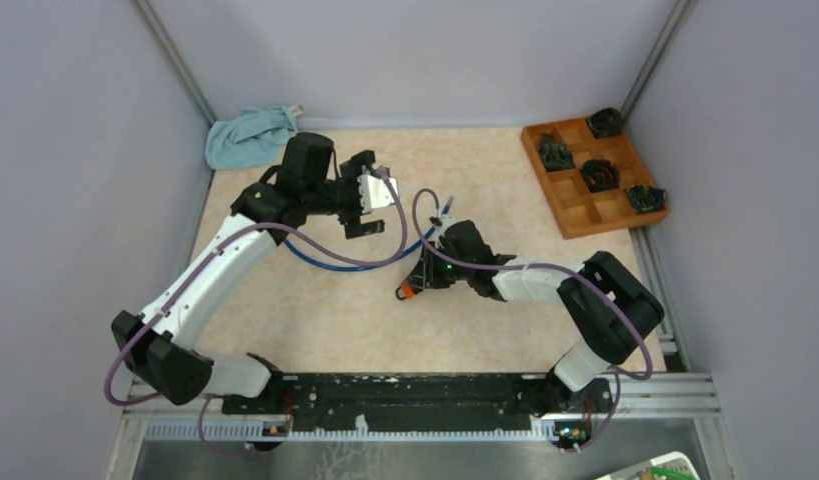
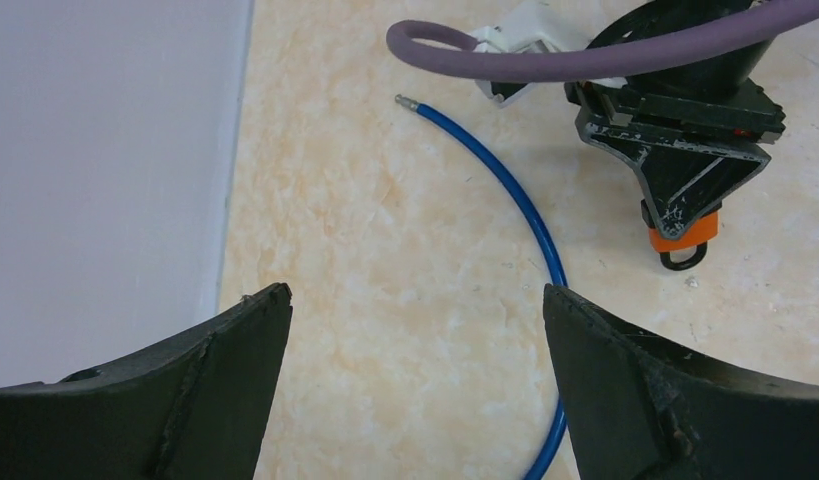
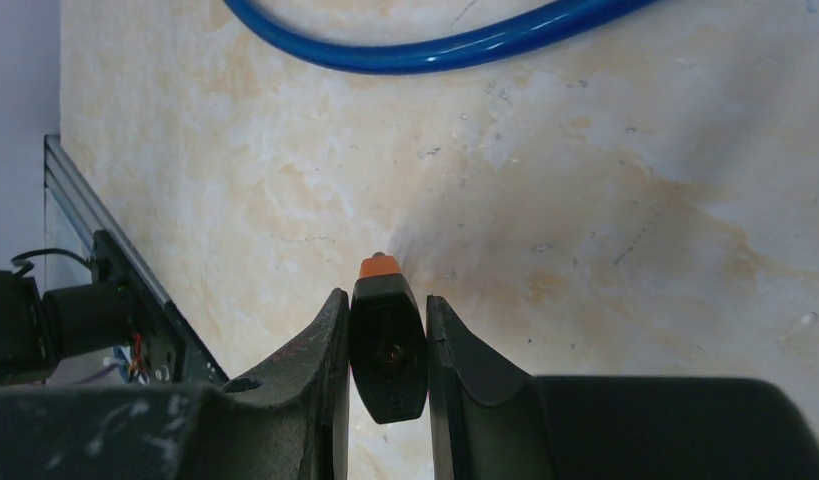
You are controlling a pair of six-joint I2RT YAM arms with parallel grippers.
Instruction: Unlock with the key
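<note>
My left arm stretches forward and bends inward at the elbow, its hand pointing right and slanting down with both fingers spread wide apart. My right arm folds in toward the middle, wrist low, its hand pinched tight on a black-and-orange piece.
</note>
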